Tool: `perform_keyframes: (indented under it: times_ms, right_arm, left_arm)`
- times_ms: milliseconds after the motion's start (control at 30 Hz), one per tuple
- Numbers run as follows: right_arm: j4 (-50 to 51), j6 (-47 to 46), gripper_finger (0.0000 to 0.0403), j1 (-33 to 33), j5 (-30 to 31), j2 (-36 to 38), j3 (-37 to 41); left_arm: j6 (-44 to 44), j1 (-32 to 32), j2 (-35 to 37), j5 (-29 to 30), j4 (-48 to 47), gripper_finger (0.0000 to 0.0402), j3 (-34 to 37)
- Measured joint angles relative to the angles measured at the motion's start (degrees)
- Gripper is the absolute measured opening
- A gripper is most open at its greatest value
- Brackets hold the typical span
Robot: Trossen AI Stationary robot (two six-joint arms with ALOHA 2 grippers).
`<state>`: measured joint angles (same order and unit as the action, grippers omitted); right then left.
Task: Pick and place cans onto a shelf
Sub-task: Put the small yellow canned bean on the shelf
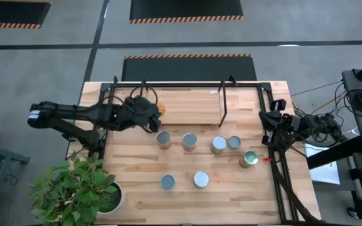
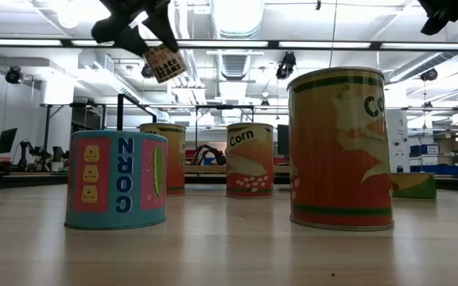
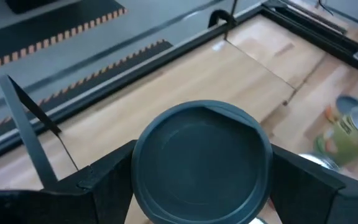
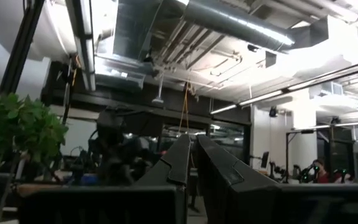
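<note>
My left gripper [image 1: 151, 116] is over the shelf [image 1: 222, 103] at the table's far left, closed around a can with an orange label [image 1: 161, 110] and a blue-grey top [image 3: 202, 162]. In the low view this can [image 2: 164, 62] hangs high above the table, tilted. Several other cans stand upright on the table: two near the front [image 1: 168, 182] [image 1: 201, 179], the others in a loose row [image 1: 189, 142] behind them. My right gripper [image 4: 190, 155] is shut, holds nothing and points up at the ceiling, at the table's right edge [image 1: 274, 125]. My left gripper pinches the can between its two fingers, one on each side of the round wall [image 3: 138, 186], just below the top rim. The fingers [image 3: 110, 183] come from the table's left, slanting downward. The can is lifted clear of table and shelf and sits tilted in the hold.
A potted plant [image 1: 83, 188] stands at the near left corner. The black table frame [image 1: 280, 182] runs along the right side. The shelf's thin rods [image 3: 33, 127] rise along the far edge. Bare wood lies between the row of cans and the shelf.
</note>
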<state>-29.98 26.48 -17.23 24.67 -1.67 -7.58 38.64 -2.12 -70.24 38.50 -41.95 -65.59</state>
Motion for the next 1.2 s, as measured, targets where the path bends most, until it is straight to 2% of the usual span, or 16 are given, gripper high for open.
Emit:
perform_keyframes:
  times_ms: [367,567,767,1033,1200]
  right_arm:
    - [5.31,-2.47,0.0018,0.02,0.0,0.02,-2.21]
    - [5.48,-2.47,0.0018,0.0,0.0,0.02,-2.21]
    - [5.77,-2.45,0.0018,0.0,0.0,0.02,-2.21]
    - [5.81,-2.47,0.0018,0.01,0.0,0.02,-2.21]
    - [5.81,-2.47,0.0018,0.0,0.0,0.02,-2.21]
  left_arm:
    - [-3.2,2.5,-0.73,-0.36,3.18,0.0289,-1.28]
    - [-2.79,2.79,-6.44,-0.52,4.85,0.0289,-1.3]
    - [-3.57,2.99,-12.36,-0.52,4.43,0.0289,-4.23]
    - [-2.53,3.46,-18.93,-0.51,-3.87,0.0289,-9.59]
    - [-0.04,5.16,-22.66,-0.58,-9.16,0.0289,-10.29]
